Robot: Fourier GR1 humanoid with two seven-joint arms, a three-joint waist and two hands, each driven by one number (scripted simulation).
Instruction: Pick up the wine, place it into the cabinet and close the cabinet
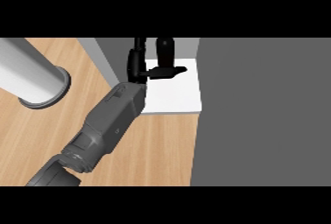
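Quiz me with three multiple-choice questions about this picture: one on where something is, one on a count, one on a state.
1. Where is the wine bottle? A on a stove; B on the white shelf inside the cabinet; C in a sink.
2. How many robot hands show? A none; B one; C two.
3. The cabinet is: A open; B shut; C lying on its side.
Answers: 1 B, the dark bottle is at the back of the shelf. 2 B, only the left hand shows, beside the bottle. 3 A, its shelf is in plain sight.
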